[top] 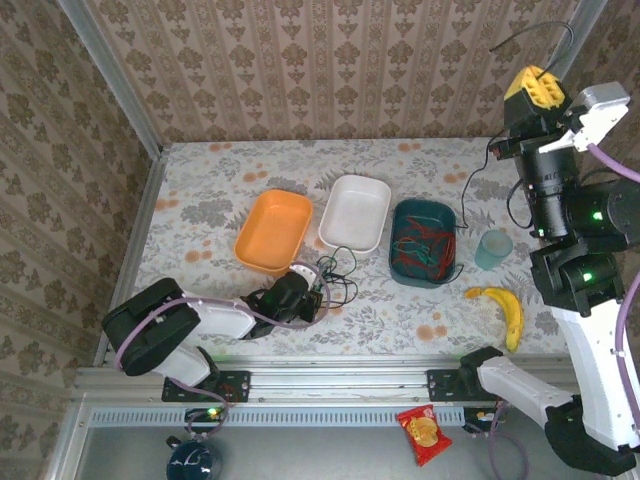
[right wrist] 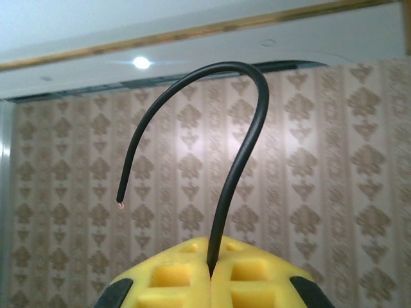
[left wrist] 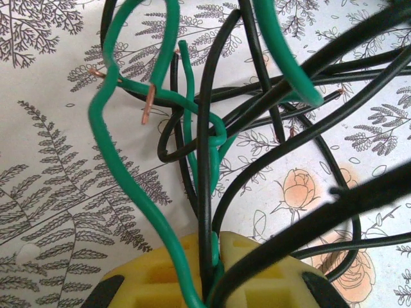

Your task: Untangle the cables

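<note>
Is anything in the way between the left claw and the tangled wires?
No, nothing visible. The left gripper is shut right on the cables, with green and black ones pinched together between its jaws.

Green, black cables (left wrist: 204,192) seemingly knotted

Left claw (left wrist: 215,260) low, right claw (right wrist: 210,269) raised; seemingly clamped.

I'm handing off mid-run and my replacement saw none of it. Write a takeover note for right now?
Left gripper: shut on the tangle of thin green and black wires, low over the floral table.
Right gripper: shut on one thin black wire, raised high.
Red and green wires lie in the dark teal plastic bin.
Done: that wire looks clear of the tangle.
Left: the tangle is knotted; pull it apart.
</note>
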Tool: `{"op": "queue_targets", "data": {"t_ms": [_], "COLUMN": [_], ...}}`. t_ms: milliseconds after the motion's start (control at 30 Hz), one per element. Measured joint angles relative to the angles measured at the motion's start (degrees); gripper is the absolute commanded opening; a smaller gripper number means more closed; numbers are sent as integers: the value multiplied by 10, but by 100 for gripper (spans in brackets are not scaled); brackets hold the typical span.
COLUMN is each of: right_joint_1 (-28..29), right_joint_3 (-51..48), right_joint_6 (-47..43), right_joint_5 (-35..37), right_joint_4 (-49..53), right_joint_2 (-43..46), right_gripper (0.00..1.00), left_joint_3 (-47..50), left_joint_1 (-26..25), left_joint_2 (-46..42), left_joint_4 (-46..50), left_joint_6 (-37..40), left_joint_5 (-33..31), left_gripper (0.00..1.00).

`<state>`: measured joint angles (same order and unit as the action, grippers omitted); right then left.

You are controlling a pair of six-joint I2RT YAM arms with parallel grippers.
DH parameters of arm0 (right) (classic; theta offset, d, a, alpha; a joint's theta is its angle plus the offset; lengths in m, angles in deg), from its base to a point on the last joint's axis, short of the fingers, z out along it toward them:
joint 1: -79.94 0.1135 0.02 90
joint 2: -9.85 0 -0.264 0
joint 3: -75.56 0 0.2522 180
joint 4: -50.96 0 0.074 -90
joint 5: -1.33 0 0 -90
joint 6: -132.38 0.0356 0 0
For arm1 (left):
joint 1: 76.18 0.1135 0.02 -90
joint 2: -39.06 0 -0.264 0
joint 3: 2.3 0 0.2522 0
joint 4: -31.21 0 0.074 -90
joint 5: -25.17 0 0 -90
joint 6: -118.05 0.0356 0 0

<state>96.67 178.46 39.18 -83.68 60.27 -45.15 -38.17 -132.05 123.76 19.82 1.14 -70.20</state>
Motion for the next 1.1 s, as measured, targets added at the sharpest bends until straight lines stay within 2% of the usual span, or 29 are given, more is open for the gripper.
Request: {"op": "queue_targets", "data": {"t_ms": [267, 500, 733, 900, 967, 1033, 1100], "right_joint_1": [0, 0, 11, 49, 70, 82, 90], "right_joint_3": [105, 179, 246, 403, 507, 605, 656], "right_joint_6": [12, 71, 143, 140, 125, 111, 99], "right_joint_5": [-103, -151, -159, -157, -157, -157, -157], "right_joint_4": [-16, -61, -90, -42, -5, 22, 24], "right_joint_2": [-26, -57, -184, -337, -403, -454, -471], "right_gripper": [0, 0, 0, 0, 0, 0, 0], "left_joint_3": [0, 0, 0, 0, 0, 0, 0], "left_joint_1": [-1, -3, -3, -3, -3, -4, -5], "left_joint_2": [0, 0, 1, 1, 1, 1, 1], "left_joint_4": [2, 2, 1, 1, 1, 1, 1], "left_joint_6": [10, 10, 11, 11, 11, 11, 11], "left_joint_5": [-2, -7, -8, -9, -9, -10, -11], "left_gripper": [2, 4, 3, 3, 4, 4, 5]}}
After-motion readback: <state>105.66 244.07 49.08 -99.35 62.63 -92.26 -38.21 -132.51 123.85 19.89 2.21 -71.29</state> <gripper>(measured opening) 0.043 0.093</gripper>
